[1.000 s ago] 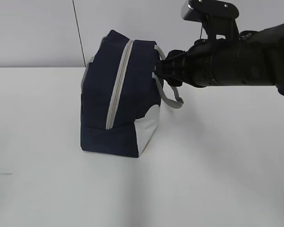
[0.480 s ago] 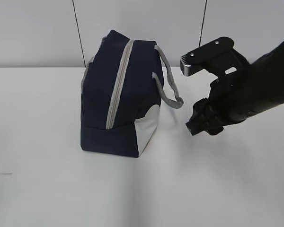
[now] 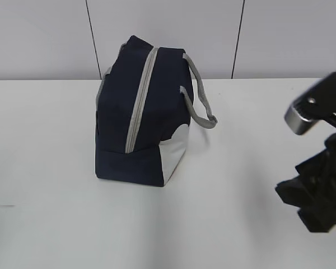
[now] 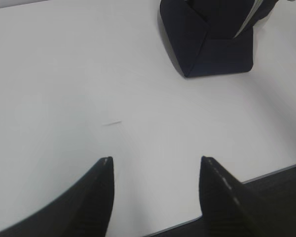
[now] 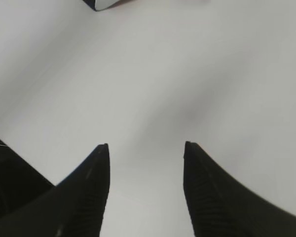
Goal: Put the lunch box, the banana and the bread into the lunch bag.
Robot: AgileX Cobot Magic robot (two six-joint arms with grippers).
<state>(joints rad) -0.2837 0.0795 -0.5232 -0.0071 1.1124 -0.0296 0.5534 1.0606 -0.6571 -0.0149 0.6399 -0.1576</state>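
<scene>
Zipped lunch bag [image 3: 143, 120] upright on table [image 3: 45, 140], both pincers [image 4: 155, 163] [image 5: 145, 148] gaping empty, no food visible: risk of toppling it when unzipping.

The lunch bag [image 3: 141, 115] is standing upright on the table [image 3: 45, 168], well apart from both grippers. In the exterior view it is sitting far to the left of the right gripper [image 5: 145, 148], which is hanging over bare table near the right edge, jaws spread. In the right wrist view only a corner of the bag is showing, far ahead and to the left. The left gripper [image 4: 157, 160], jaws apart, is hovering over the table's near edge, with the bag lying ahead and to its right.
</scene>
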